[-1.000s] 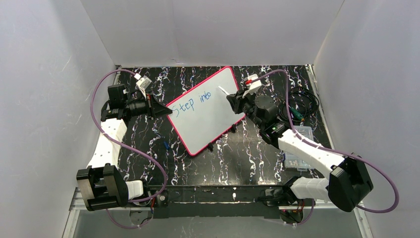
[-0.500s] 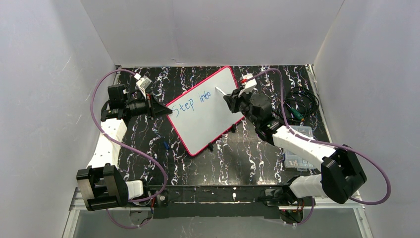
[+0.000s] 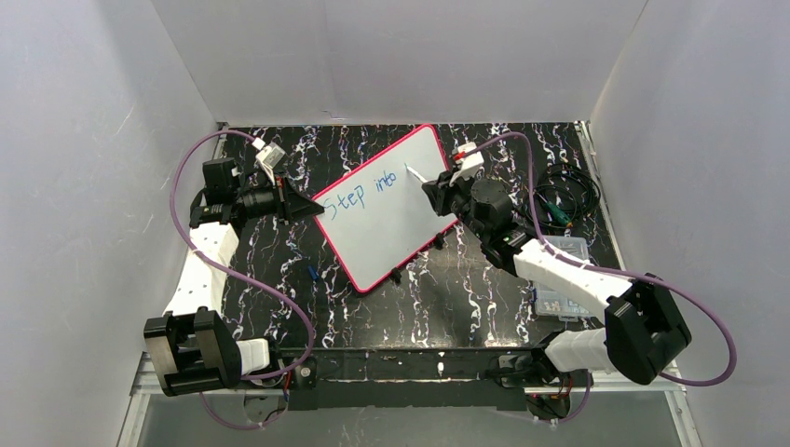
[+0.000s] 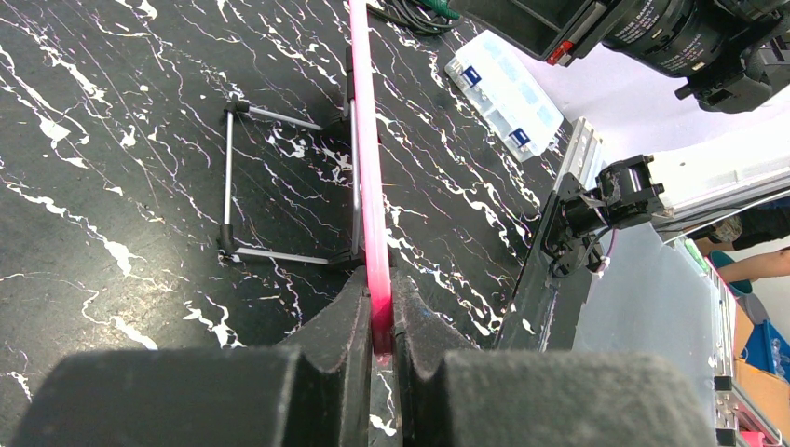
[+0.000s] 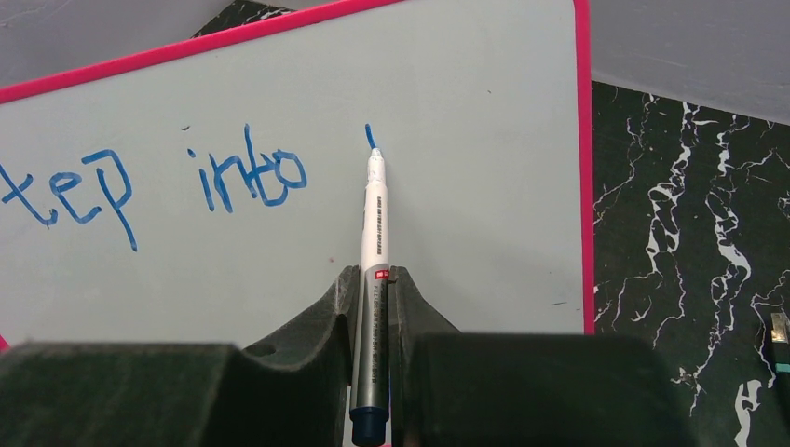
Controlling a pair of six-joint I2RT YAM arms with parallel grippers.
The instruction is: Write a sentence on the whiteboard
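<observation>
On the whiteboard [image 5: 484, 242] — sentence [image 5: 247, 172] cropped leftward (marker [image 5: 376, 223] barrel half-hidden).

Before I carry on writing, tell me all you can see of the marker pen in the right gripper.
The marker pen is a slim white plastic-looking barrel with small print, a red label, a grey rear section and dark blue end. The right gripper clamps it between black fingers. Its blue-stained tip rests on the flat white pink-framed whiteboard, at the foot of a short blue stroke right of the word "into".
</observation>
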